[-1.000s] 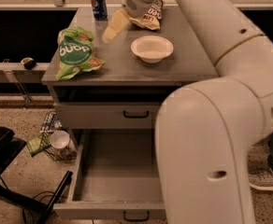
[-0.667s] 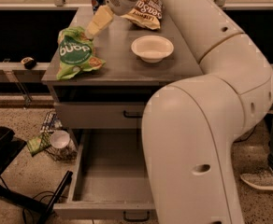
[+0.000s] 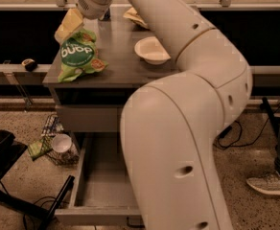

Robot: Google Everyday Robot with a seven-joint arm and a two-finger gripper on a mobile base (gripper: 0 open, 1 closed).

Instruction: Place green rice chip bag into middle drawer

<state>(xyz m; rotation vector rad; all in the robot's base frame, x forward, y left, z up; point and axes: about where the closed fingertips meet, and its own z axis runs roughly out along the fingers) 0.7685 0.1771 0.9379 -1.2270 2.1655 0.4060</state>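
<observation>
1. While the big white arm [image 3: 188, 80] arcs over the counter from the right foreground, the gripper [image 3: 69, 27] sits at the back left corner of the grey countertop [image 3: 116, 61], right at the top edge of the green rice chip bag [image 3: 77, 56].
2. Gripper state: cannot tell whether it is apart or closed. Only a pale yellow wedge shows, pointing down and left at the bag's upper rim. Actual contact with the bag cannot be confirmed.
3. Green rice chip bag: on the countertop near its left front corner, leaning or lying with the round dark-green logo facing the camera. Its lower end reaches close to the counter's front edge.
4. White bowl [image 3: 152, 50]: on the same top, right of the bag and well apart from it, partly behind the arm.
5. Tan snack bag [image 3: 134, 16]: at the back of the counter, mostly hidden by the arm.
6. Upper drawer front [image 3: 87, 119]: flush under the counter, closed.
7. Middle drawer [image 3: 99, 181]: below that, pulled far out toward the camera. Its grey floor is visible, and its right part is covered by the arm.
8. Floor left of the cabinet: a wire basket [image 3: 51, 150] holding a white cup [image 3: 62, 143].
9. Far right floor: a grey shoe [image 3: 269, 183].
</observation>
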